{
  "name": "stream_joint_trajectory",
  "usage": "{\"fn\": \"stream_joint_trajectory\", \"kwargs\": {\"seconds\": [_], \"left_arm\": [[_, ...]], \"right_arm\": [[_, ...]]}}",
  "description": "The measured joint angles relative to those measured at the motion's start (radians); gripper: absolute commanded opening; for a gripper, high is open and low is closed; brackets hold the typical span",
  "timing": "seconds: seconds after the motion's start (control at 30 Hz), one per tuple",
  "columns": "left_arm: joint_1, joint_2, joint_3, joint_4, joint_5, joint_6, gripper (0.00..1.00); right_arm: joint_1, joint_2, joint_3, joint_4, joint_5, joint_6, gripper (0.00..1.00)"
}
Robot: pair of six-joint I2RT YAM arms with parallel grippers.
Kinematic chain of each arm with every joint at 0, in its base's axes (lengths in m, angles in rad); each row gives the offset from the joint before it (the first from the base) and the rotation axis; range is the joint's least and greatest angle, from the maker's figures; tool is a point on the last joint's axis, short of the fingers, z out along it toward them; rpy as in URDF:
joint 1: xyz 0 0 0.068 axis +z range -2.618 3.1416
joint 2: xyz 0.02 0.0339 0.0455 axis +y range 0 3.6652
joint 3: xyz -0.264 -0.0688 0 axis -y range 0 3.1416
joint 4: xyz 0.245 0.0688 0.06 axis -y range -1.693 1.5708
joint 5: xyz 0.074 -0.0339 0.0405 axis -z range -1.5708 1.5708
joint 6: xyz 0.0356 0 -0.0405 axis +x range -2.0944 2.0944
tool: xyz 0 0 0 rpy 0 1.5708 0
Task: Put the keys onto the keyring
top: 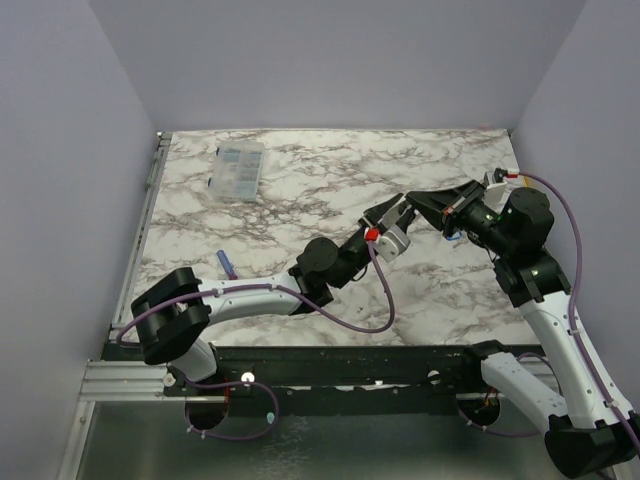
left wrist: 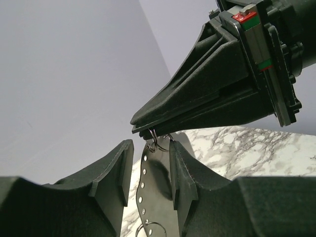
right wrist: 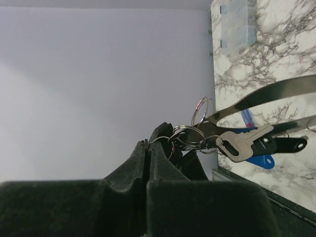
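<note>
- Nearest, on the left front of the marble table (top: 450,300): a lone blue pen-like object (top: 228,262), flat on the surface, well apart from both grippers.
- Further in, over the middle of the table: left gripper (left wrist: 150,150), stretched rightward, jaws parted by a narrow gap and clamped on nothing.
- Inside that gap, from the left wrist view: a dark strap (left wrist: 157,187) with a row of small holes, close against one finger, clear of the other.
- Tip to tip with it, just beyond: right gripper (right wrist: 148,145), pointing leftward, jaws pressed fully together and pinching the keyring (left wrist: 152,143) by its thin wire rim.
- Keyring raised off the table, at the top end of the dark strap, right between the two sets of fingertips.
- Bunched just past the right fingertips, on a cluster of thin wire loops (right wrist: 190,133): a silver key (right wrist: 242,141), a blue key head (right wrist: 260,161) below it, a dark key head (right wrist: 291,144) beside it.
- Which loop carrying which key: impossible to tell.
- Behind the bunch, a long dark glossy strip (right wrist: 269,91), slanting across the right wrist view; same strap or not, unclear.
- Farthest, toward the back left of the table: a clear compartment box (top: 238,170), flat on the marble, well apart from everything else.
</note>
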Motion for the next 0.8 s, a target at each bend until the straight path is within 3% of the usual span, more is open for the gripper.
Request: {"fn": "stream_joint_trajectory", "kwargs": {"seconds": [0.23, 0.43, 0.53, 0.63, 0.73, 0.8], "left_arm": [[0.0, 0.01, 0.01, -0.001, 0.006, -0.005, 0.19], [0.0, 0.014, 0.011, 0.001, 0.006, 0.0, 0.18], [0.0, 0.017, 0.013, 0.001, 0.005, 0.0, 0.26], [0.0, 0.018, 0.013, 0.001, -0.002, 0.0, 0.25], [0.0, 0.023, 0.014, 0.0, -0.012, -0.001, 0.04], [0.0, 0.026, 0.015, 0.0, -0.018, -0.004, 0.0]], "right_arm": [[0.0, 0.0, 0.0, 0.0, 0.0, 0.0, 0.01], [0.0, -0.002, 0.0, -0.001, 0.0, -0.005, 0.01], [0.0, -0.002, 0.0, -0.001, 0.0, -0.007, 0.01], [0.0, -0.002, 0.0, 0.0, 0.0, -0.01, 0.01], [0.0, -0.002, 0.003, 0.0, -0.002, -0.01, 0.01], [0.0, -0.002, 0.003, -0.001, -0.003, -0.012, 0.01]]}}
